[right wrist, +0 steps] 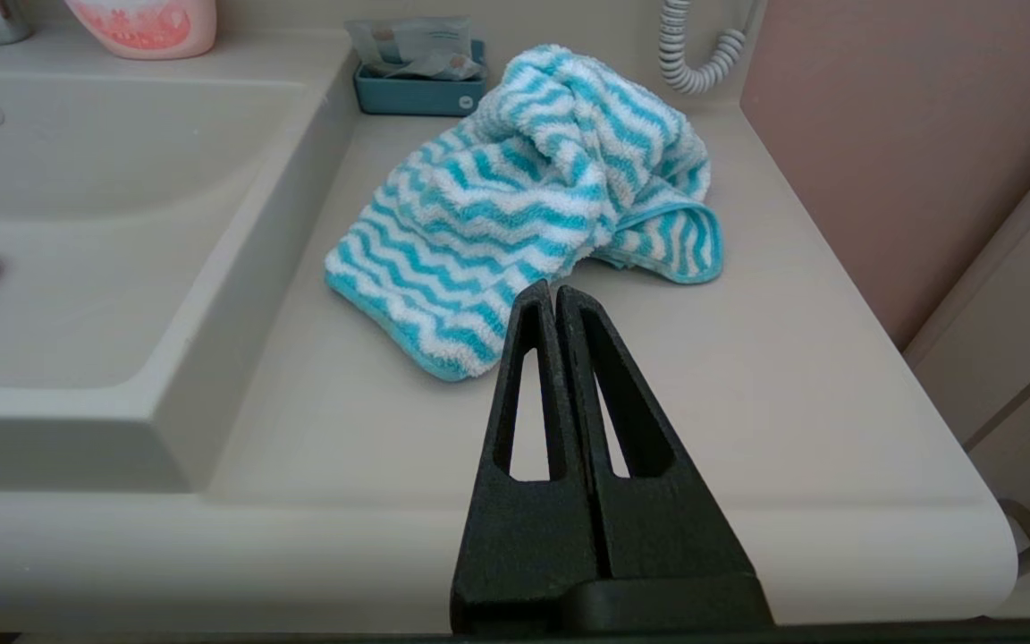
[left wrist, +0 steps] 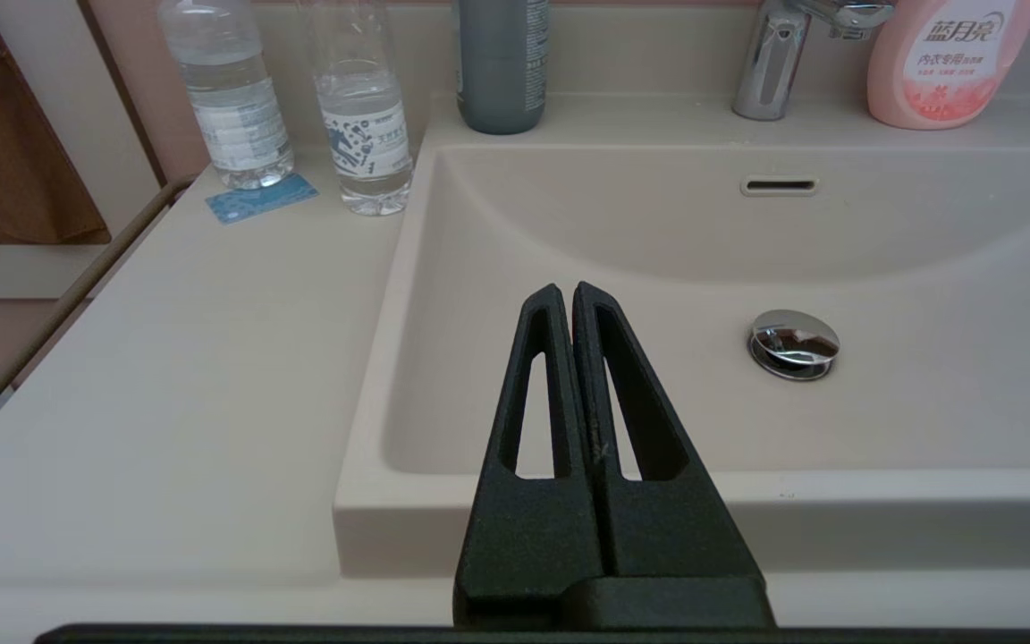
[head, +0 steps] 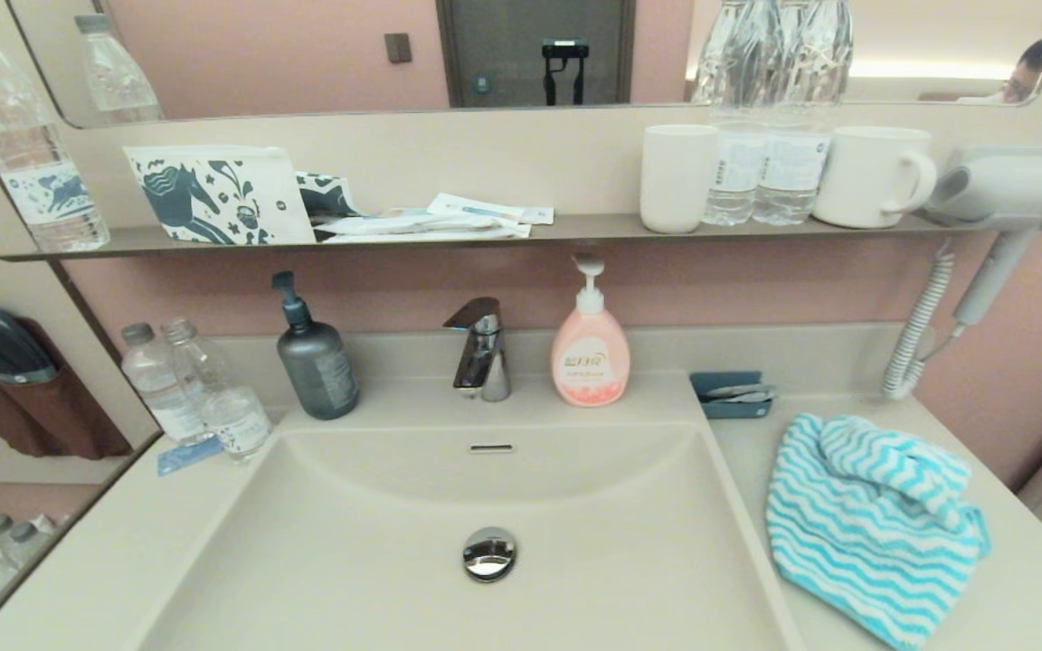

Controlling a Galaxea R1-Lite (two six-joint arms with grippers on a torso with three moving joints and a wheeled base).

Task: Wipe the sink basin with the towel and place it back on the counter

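The turquoise-and-white zigzag towel (head: 874, 524) (right wrist: 533, 206) lies crumpled on the beige counter (head: 1018, 597) (right wrist: 747, 385), to the right of the sink basin (head: 376, 542) (left wrist: 926, 411). A chrome drain plug (head: 489, 553) (left wrist: 793, 343) sits in the basin's floor, with the overflow slot (head: 491, 448) on the curved back wall. My right gripper (right wrist: 554, 291) is shut and empty, held off the counter's front edge, short of the towel's near corner. At the basin's front left rim my left gripper (left wrist: 566, 291) is shut and empty too. Neither gripper shows in the head view.
Behind the basin stand a chrome faucet (head: 482, 351), a pink soap dispenser (head: 590, 348) and a dark pump bottle (head: 316, 357). Two water bottles (head: 195, 393) stand at the left. A small blue tray (head: 731, 394) sits behind the towel. A wall and a coiled dryer cord (head: 917, 334) close off the right.
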